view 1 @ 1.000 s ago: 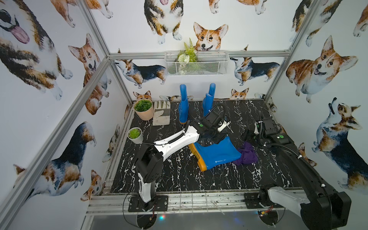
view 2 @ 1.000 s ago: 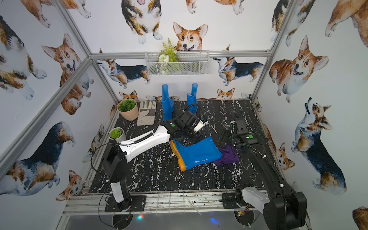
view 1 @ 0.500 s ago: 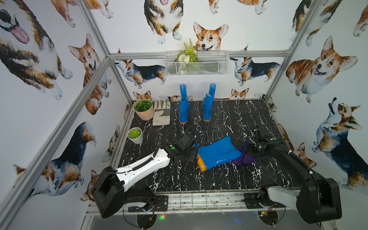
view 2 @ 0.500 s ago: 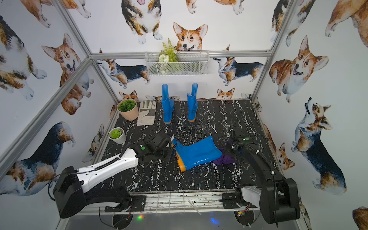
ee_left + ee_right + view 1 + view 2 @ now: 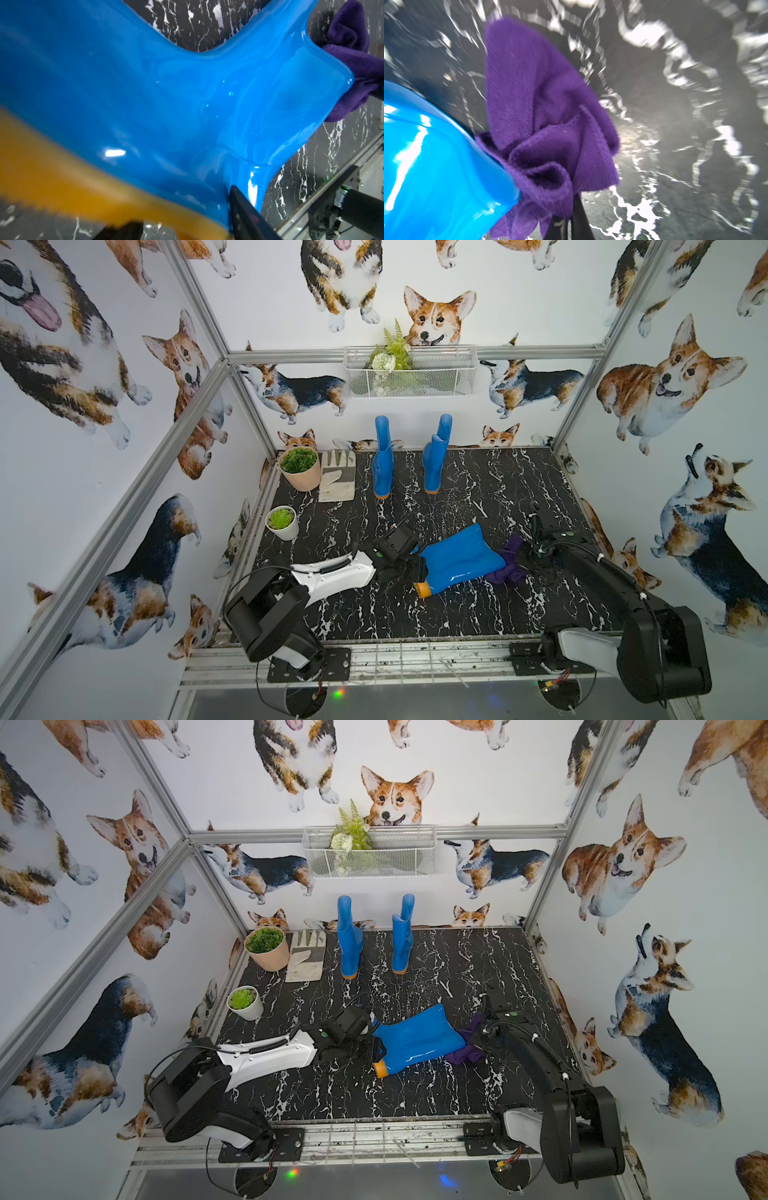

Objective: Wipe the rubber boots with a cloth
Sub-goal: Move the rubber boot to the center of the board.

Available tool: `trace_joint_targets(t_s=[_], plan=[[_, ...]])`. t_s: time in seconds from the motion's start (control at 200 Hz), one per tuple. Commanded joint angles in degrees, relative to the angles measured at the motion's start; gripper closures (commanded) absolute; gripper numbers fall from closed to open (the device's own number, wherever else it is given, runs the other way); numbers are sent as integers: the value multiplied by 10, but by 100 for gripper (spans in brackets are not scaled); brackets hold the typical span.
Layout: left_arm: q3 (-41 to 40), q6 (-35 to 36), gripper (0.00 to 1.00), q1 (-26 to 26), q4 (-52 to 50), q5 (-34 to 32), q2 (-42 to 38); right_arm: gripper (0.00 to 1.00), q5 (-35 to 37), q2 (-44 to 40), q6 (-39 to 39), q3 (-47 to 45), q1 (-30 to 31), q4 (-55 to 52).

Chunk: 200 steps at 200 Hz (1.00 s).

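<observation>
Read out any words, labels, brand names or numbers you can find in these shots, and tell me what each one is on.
None: no text can be read in any view.
The lying boot, the standing boots, the cloth, the work glove, the plant pots and the wire basket show no lettering.

Orange-soled glossy blue boots (image 5: 457, 558), a dark purple cloth (image 5: 509, 568), black tabletop (image 5: 457, 614) veined white, walls (image 5: 83, 448) printed with corgis
</observation>
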Motion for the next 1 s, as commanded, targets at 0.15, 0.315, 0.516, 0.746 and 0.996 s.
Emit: trace_joint_targets(t_s=[0.15, 0.315, 0.516, 0.746, 0.996], plan=[[10, 43, 76, 47, -116, -34, -9, 100, 0, -40, -26, 15, -54, -40], [-9, 71, 98, 99, -171, -54, -68, 100, -60, -25, -26, 8, -54, 5], [-46, 77, 81, 142, -158, -19, -107, 72, -115, 48, -19, 11, -54, 46], [-53, 73, 65, 142, -136, 0, -120, 5, -120, 133, -25, 23, -39, 63], [-47, 77, 62, 146, -145, 11, -119, 0, -65, 236, -29, 71, 34, 46]])
